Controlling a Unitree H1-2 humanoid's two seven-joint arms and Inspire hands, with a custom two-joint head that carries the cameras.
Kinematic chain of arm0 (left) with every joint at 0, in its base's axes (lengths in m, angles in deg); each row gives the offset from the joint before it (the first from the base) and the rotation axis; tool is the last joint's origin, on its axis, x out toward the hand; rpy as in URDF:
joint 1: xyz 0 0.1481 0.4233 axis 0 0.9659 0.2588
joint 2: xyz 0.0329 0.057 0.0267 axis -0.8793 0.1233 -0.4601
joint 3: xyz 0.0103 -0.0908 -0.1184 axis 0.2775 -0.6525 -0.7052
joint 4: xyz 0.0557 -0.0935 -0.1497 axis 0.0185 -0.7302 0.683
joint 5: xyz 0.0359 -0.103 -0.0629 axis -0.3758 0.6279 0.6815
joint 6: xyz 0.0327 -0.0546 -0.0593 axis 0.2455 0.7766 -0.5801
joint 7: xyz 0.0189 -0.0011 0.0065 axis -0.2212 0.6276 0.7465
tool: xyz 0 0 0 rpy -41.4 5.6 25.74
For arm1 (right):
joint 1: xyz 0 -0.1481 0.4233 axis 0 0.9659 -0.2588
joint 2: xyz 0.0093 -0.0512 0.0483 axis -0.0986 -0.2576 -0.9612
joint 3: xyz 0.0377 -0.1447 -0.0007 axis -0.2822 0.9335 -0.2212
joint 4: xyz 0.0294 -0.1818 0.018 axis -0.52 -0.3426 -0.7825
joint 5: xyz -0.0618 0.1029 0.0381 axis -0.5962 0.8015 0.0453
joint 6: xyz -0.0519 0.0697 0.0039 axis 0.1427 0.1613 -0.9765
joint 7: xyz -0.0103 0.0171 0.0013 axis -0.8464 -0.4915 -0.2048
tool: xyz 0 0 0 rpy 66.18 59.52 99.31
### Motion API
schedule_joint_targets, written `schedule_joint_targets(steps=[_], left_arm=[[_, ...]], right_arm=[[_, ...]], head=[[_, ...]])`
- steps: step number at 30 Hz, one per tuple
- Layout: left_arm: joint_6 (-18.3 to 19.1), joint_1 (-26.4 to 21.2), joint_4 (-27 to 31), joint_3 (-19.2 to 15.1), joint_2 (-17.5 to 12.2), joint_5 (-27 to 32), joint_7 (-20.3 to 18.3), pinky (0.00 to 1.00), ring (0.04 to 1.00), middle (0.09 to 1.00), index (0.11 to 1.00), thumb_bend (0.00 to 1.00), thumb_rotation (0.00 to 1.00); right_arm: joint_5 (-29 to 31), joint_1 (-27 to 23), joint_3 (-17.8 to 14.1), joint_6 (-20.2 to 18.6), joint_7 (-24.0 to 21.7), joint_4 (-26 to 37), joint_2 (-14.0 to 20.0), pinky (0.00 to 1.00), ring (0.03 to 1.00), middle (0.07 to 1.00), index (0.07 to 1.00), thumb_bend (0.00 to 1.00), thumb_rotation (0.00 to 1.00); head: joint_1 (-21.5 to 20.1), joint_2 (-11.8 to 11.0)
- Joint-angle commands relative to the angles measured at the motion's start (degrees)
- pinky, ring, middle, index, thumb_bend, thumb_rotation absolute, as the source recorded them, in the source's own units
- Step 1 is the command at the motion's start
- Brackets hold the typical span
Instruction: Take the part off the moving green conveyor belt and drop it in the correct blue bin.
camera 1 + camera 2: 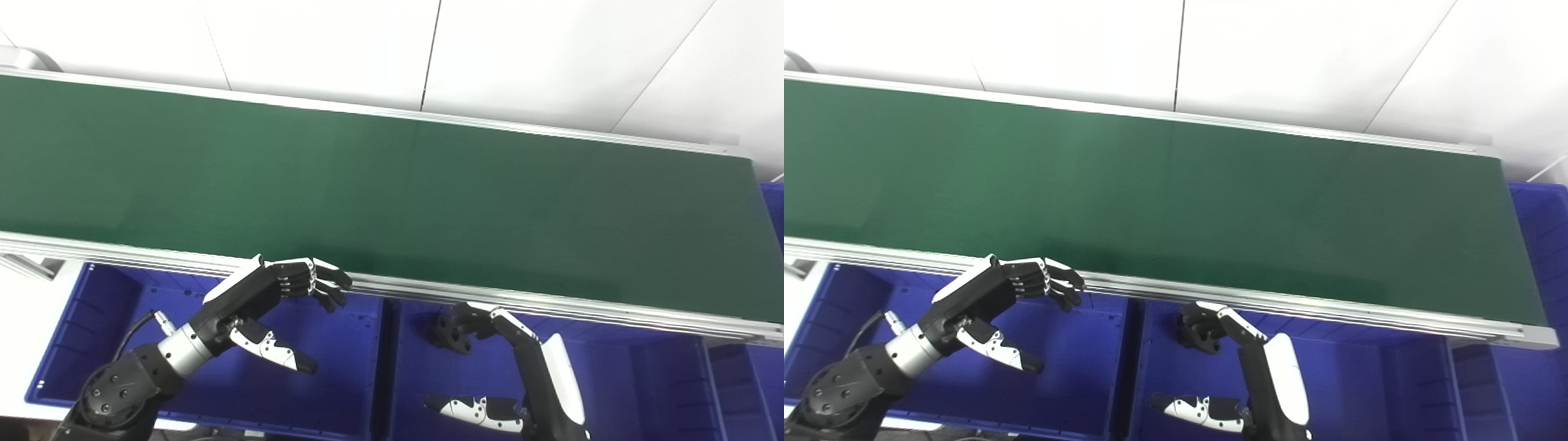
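Note:
The green conveyor belt [392, 202] runs across the view with no part on it. A small black part [449, 335] is inside the middle blue bin [612, 380], right at the curled fingertips of my right hand [527, 355]. That hand's thumb [474, 410] is spread far from the fingers, so nothing is clamped; whether the part rests on the bin floor or is in the air I cannot tell. My left hand [269, 300] hovers open over the left blue bin [343, 380], fingers bent near the belt's front rail, holding nothing.
The belt's aluminium front rail [551, 303] runs just above both hands. A third blue bin [775, 208] sits past the belt's right end. A divider wall [387, 367] separates the left and middle bins. White wall panels lie behind the belt.

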Motion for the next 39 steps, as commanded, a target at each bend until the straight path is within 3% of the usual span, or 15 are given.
schedule_joint_targets(steps=[1, 6, 11, 15, 16, 19, 23, 34, 36, 37, 38, 39], left_arm=[[-0.8, 0.0, 0.7, -0.6, -1.1, 1.3, -0.3, 0.59, 0.660, 0.742, 0.705, 0.76, 0.04], [0.7, 0.7, 1.6, -0.8, -0.8, 1.6, -0.2, 0.59, 0.650, 0.732, 0.699, 0.77, 0.02], [-0.5, 0.7, 1.4, -0.7, -0.6, 0.6, -0.4, 0.59, 0.649, 0.734, 0.699, 0.77, 0.03], [-0.9, 0.5, 1.0, -0.7, -0.8, 1.0, -0.8, 0.59, 0.657, 0.739, 0.701, 0.76, 0.04], [-1.6, 0.2, 0.1, -0.9, -1.0, 1.7, -1.4, 0.59, 0.658, 0.740, 0.702, 0.76, 0.04], [-2.0, -0.6, -1.7, -1.5, -1.8, 3.9, -3.0, 0.60, 0.666, 0.744, 0.707, 0.75, 0.05], [-0.5, -0.6, -1.5, -2.0, -2.3, 5.2, -3.7, 0.61, 0.666, 0.747, 0.710, 0.74, 0.03], [-1.2, -1.5, -2.9, -2.5, -2.3, 5.7, -4.8, 0.61, 0.663, 0.744, 0.715, 0.75, 0.03], [-1.4, -1.6, -3.4, -2.6, -2.4, 6.1, -5.2, 0.61, 0.663, 0.742, 0.716, 0.75, 0.04], [-1.8, -1.9, -4.2, -2.8, -2.7, 6.9, -5.8, 0.61, 0.666, 0.745, 0.718, 0.75, 0.04], [-1.9, -2.2, -5.0, -2.9, -2.9, 7.9, -6.6, 0.62, 0.671, 0.749, 0.722, 0.74, 0.04], [-1.9, -2.6, -6.0, -3.2, -3.2, 9.1, -7.7, 0.62, 0.678, 0.755, 0.726, 0.74, 0.03]], right_arm=[[0.1, 0.2, 0.0, 3.4, 1.0, 1.3, -0.6, 0.62, 0.637, 0.670, 0.701, 0.81, 0.19], [0.3, 0.1, -0.7, 4.5, 1.5, 0.8, -0.7, 0.61, 0.632, 0.674, 0.705, 0.82, 0.17], [0.1, 0.1, -1.6, 4.6, 1.5, 0.3, -1.0, 0.60, 0.627, 0.682, 0.710, 0.81, 0.16], [-0.5, -0.2, -1.7, 4.2, 1.3, 0.2, -1.5, 0.59, 0.624, 0.681, 0.710, 0.81, 0.17], [-0.9, -0.5, -1.4, 3.9, 1.2, 0.1, -1.9, 0.59, 0.624, 0.680, 0.709, 0.81, 0.17], [-2.2, -1.2, -0.6, 3.0, 1.1, -0.1, -3.4, 0.59, 0.623, 0.676, 0.704, 0.80, 0.20], [-3.7, -1.7, -0.3, 3.5, 1.6, -0.7, -4.5, 0.58, 0.617, 0.672, 0.703, 0.81, 0.19], [-4.3, -1.6, -0.7, 3.4, 1.5, -0.9, -4.9, 0.59, 0.624, 0.664, 0.701, 0.81, 0.21], [-4.7, -1.8, -0.6, 3.5, 1.7, -1.1, -5.1, 0.60, 0.625, 0.662, 0.699, 0.81, 0.20], [-5.0, -2.1, -0.3, 3.2, 1.7, -1.4, -5.5, 0.60, 0.628, 0.663, 0.700, 0.81, 0.20], [-5.3, -2.3, -0.1, 2.9, 1.6, -1.7, -5.8, 0.60, 0.629, 0.664, 0.700, 0.80, 0.20], [-5.9, -2.7, 0.2, 2.6, 1.6, -2.1, -6.4, 0.60, 0.627, 0.665, 0.700, 0.80, 0.21]], head=[[0.2, -0.1], [0.9, -0.2], [0.8, -0.3], [-3.4, -0.1], [-8.3, 0.0], [-13.0, -0.4], [-13.6, -0.6], [-15.6, -0.8], [-18.9, -1.5], [-24.9, -2.7], [-24.9, -2.7], [-29.4, -3.6]])
